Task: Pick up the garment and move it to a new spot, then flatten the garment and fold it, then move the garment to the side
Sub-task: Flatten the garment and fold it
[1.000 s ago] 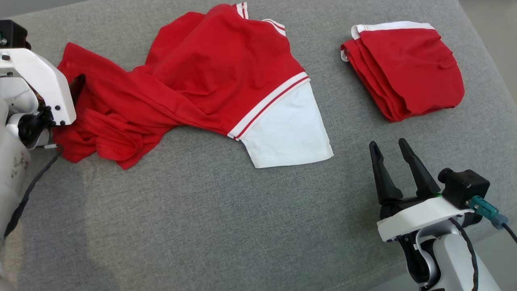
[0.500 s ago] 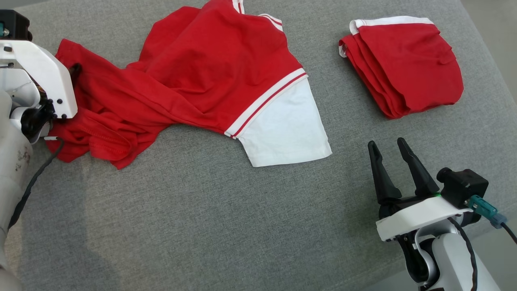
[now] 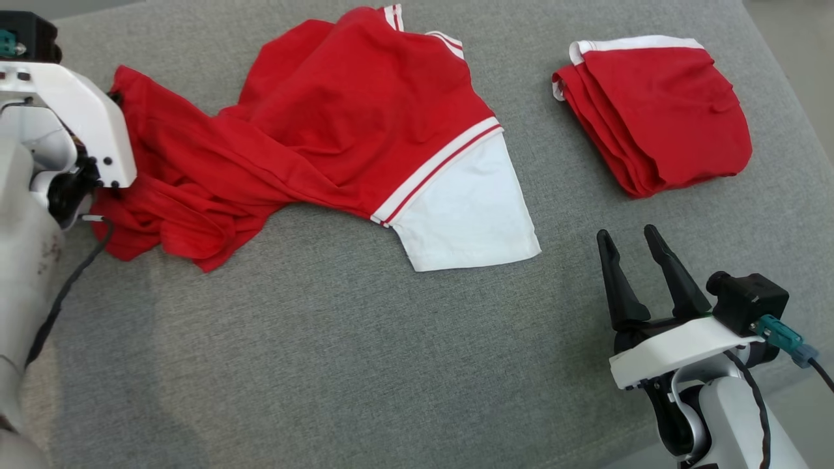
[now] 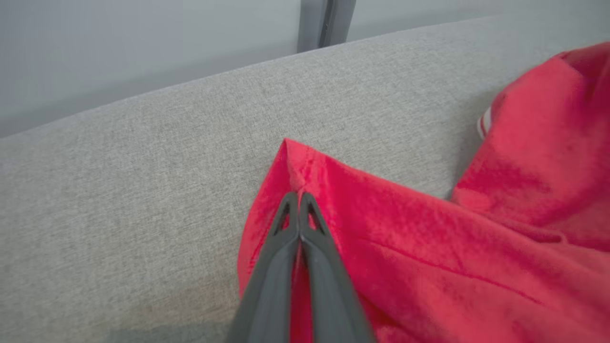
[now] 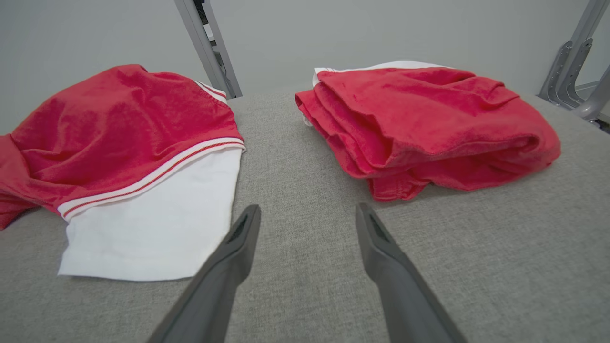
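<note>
Left gripper: jaws fully together, pinching a pointed corner of the red garment; cloth is caught between the fingertips in the left wrist view. In the head view the fingers are mostly hidden behind the white wrist bracket at the garment's far-left corner.

From that pinch the garment runs toward the robot's right across the grey cushion. It is crumpled, with its long axis roughly left to right, ending in the white sleeve near the middle.

The left arm is already on the garment, so a lift or drag likely starts from this corner.

Right gripper: jaws wide apart, holding nothing, hovering near the sleeve and below a separate folded garment.
</note>
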